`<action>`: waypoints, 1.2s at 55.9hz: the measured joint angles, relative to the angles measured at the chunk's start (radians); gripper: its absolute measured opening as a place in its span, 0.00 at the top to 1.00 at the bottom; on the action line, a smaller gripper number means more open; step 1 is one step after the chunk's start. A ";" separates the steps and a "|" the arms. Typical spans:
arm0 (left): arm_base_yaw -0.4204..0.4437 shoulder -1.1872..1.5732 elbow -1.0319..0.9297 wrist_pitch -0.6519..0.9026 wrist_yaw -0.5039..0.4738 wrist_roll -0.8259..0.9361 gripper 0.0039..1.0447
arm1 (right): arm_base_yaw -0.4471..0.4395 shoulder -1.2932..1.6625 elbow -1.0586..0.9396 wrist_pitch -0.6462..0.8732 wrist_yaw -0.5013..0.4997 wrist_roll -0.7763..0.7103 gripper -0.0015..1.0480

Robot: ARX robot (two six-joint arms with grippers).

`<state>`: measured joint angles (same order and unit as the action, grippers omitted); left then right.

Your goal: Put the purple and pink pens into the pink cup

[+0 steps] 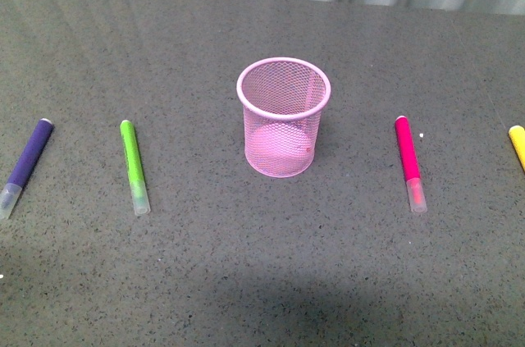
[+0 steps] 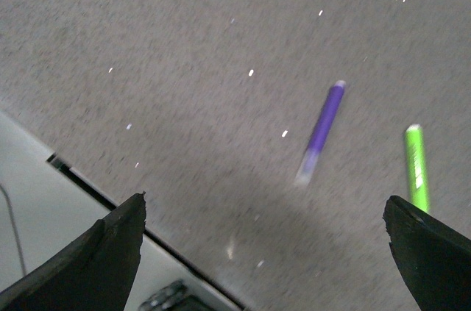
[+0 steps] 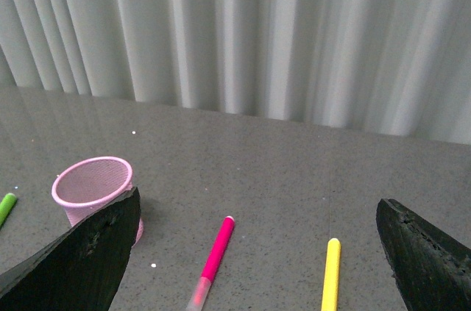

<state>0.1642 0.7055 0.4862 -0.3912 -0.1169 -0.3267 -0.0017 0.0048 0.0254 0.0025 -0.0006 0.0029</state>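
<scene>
The pink cup [image 1: 284,116] stands upright and empty in the middle of the grey table; it also shows in the right wrist view [image 3: 93,187]. The purple pen [image 1: 26,162] lies flat at the far left, clear cap toward me; in the left wrist view it [image 2: 321,131] is blurred. The pink pen [image 1: 408,160] lies flat right of the cup, cap toward me, and shows in the right wrist view [image 3: 213,257]. My left gripper [image 2: 265,212] is open and empty above the table, well short of the purple pen. My right gripper [image 3: 257,212] is open and empty, with the pink pen between its fingers' span.
A lime green marker [image 1: 134,165] lies between the purple pen and the cup, also in the left wrist view [image 2: 417,167]. A yellow marker [image 1: 518,143] lies at the far right edge, beside the pink pen in the right wrist view [image 3: 331,273]. A curtain hangs behind the table. The table's edge [image 2: 88,187] runs under the left gripper.
</scene>
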 joint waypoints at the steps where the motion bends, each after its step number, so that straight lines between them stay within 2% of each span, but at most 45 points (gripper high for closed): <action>1: 0.021 0.054 0.033 0.014 0.015 0.005 0.07 | 0.000 0.000 0.000 0.000 0.000 0.000 0.07; 8: 0.109 0.307 0.283 0.103 0.116 0.098 0.07 | 0.000 0.000 0.000 0.000 0.001 0.000 0.07; 12: 0.131 0.419 0.397 0.136 0.148 0.137 0.07 | 0.000 0.000 0.000 0.000 0.001 0.000 0.07; 20: 0.135 0.665 0.626 0.136 0.193 0.212 0.07 | 0.000 0.000 0.000 0.000 0.001 0.000 0.07; 26: 0.107 0.836 0.710 0.147 0.222 0.269 0.07 | 0.000 0.000 0.000 0.000 0.001 0.000 0.07; 32: 0.067 0.970 0.713 0.175 0.212 0.308 0.07 | 0.000 0.000 0.000 0.000 0.000 0.000 0.07; 46: -0.018 1.129 0.621 0.272 0.288 0.327 0.07 | 0.000 0.000 0.000 0.000 0.001 0.000 0.07; 67: -0.007 1.228 0.573 0.335 0.308 0.329 0.07 | 0.000 0.000 0.000 0.000 0.001 0.000 0.07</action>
<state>0.1574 1.9335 1.0595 -0.0566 0.1909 0.0025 -0.0017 0.0048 0.0254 0.0025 0.0002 0.0029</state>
